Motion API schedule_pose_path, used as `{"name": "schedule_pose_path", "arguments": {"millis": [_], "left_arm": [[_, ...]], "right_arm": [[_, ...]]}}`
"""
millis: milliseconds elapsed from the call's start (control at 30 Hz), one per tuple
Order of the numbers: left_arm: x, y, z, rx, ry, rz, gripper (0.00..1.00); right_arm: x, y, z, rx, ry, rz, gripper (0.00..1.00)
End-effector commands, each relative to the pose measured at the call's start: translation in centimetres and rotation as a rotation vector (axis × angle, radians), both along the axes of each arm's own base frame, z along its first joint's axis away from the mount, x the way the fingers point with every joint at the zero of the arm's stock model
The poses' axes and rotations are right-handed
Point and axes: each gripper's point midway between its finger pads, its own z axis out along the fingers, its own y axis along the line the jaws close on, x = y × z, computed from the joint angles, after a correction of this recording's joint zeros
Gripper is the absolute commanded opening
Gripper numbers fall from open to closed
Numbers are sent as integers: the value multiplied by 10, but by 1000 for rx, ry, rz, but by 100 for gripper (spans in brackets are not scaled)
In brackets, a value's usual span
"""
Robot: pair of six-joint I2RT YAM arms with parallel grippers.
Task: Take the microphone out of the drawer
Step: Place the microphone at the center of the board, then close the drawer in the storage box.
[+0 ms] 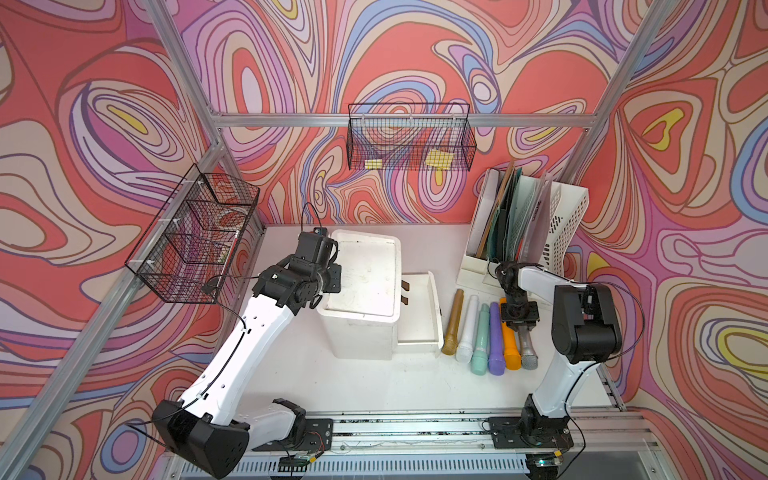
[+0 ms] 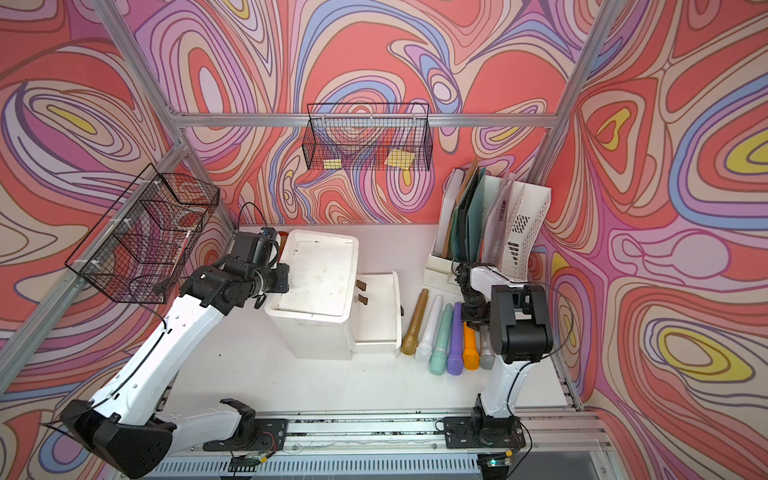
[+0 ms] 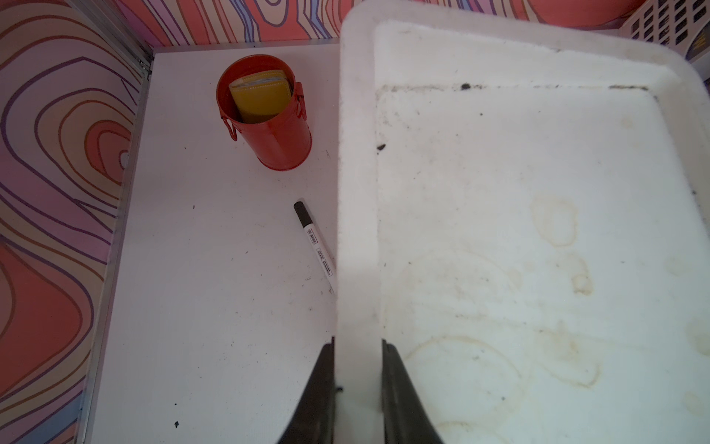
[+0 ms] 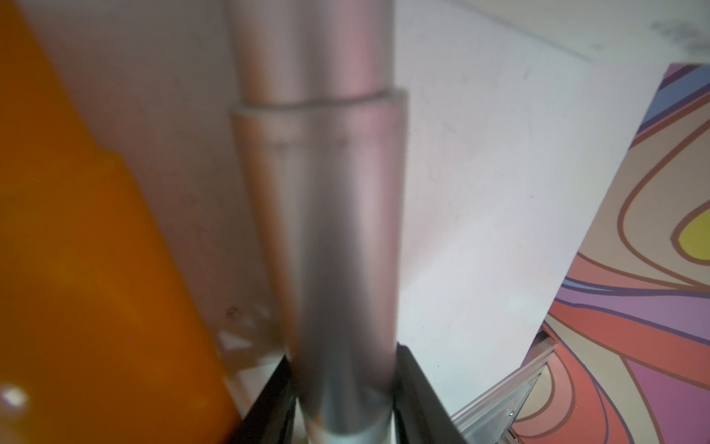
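Observation:
The white drawer (image 1: 417,309) stands pulled out from the white drawer unit (image 1: 361,286), and two small brown things show inside it, by the unit. Several microphones lie side by side on the table to its right; the silver microphone (image 1: 527,353) is the outermost, next to an orange one (image 1: 510,347). My right gripper (image 1: 519,322) is down over the silver microphone's handle (image 4: 330,192). Its fingers flank the handle closely in the right wrist view (image 4: 344,357), and I cannot tell whether they still press it. My left gripper (image 3: 358,342) is shut on the raised rim of the unit's top (image 3: 355,230).
A white file organiser (image 1: 523,224) with folders stands behind the microphones. Wire baskets hang on the back wall (image 1: 409,137) and the left wall (image 1: 195,237). Left of the unit, a red cup (image 3: 265,115) and a marker pen (image 3: 313,242) sit on the table.

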Motion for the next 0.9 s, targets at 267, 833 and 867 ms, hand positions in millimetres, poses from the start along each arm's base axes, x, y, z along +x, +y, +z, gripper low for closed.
{"name": "schedule_pose_path", "arguments": {"millis": [267,833,867], "left_arm": [[-14,1,-20,59,88,-53,0],[-16,2,-18,58,86,-52,0],[-16,1,-18,55,87,-53,0]], "right_arm": [[21,6,37,37,-134,-23,40],[57,83,119,496,-476,-39,28],[58,90,119,535,-497,-47,24]]}}
